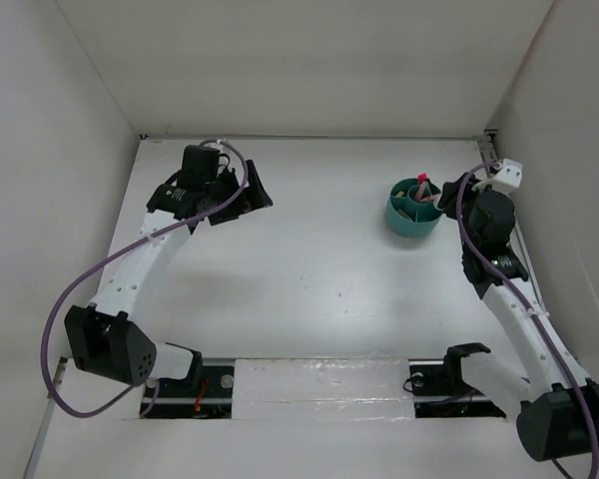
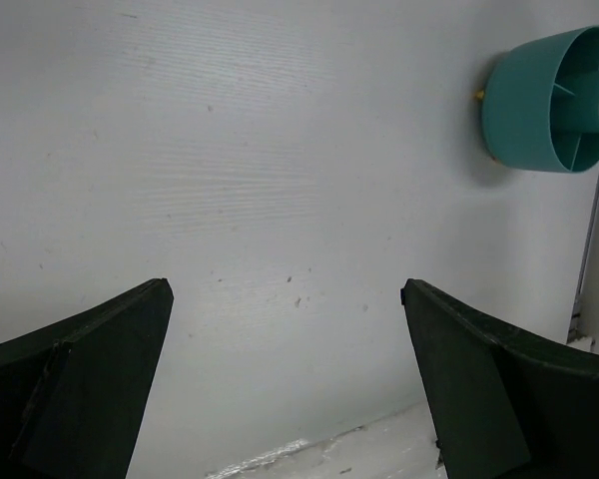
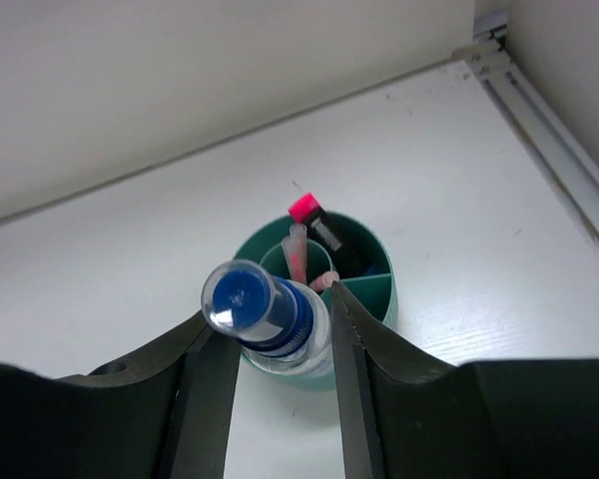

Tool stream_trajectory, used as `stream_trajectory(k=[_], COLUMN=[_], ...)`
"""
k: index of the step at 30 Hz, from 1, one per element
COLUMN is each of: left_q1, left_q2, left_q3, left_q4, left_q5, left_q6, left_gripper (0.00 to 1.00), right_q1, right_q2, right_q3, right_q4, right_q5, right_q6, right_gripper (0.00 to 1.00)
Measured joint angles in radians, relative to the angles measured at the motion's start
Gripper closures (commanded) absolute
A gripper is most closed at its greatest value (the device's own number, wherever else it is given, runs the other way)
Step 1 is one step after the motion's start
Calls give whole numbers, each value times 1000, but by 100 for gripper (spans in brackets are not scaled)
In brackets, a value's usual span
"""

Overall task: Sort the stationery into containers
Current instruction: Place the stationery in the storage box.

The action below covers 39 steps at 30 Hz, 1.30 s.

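Observation:
My right gripper [image 3: 277, 313] is shut on a clear tube with a blue cap [image 3: 244, 297], held upright just above the near side of the round teal bowl [image 3: 380, 299]. Inside the bowl's compartments stand a black marker with a pink cap [image 3: 319, 224] and thin pink pens [image 3: 298, 255]. From above, the right gripper [image 1: 449, 196] sits beside the bowl [image 1: 396, 216] at the far right, and the marker's pink cap [image 1: 422, 180] pokes out. My left gripper [image 1: 242, 198] hangs open over bare table at the far left, its fingers [image 2: 90, 369] wide apart with nothing between them.
The enclosure's white walls stand close behind and to the right of the bowl, with a metal rail [image 3: 549, 130] along the right edge. From the left wrist, the bowl [image 2: 539, 105] lies far across the table.

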Motion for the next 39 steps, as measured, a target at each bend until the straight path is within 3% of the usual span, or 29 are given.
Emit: stream_trajectory(k=[16, 23, 39], left_q1=[0, 0, 0], left_q2=[21, 17, 16], left_q3=[-167, -181, -182], left_q4=[73, 80, 95], left_q5=[-23, -35, -21], left_q6=[15, 18, 27], left_gripper=[0, 0, 0], right_q1=[-45, -50, -50], right_q2=[118, 218, 284], right_q3=[-54, -52, -45], right_q4=[25, 50, 139], right_q5=[-14, -32, -59], right_q6=[42, 42, 41], right_gripper=[100, 100, 100])
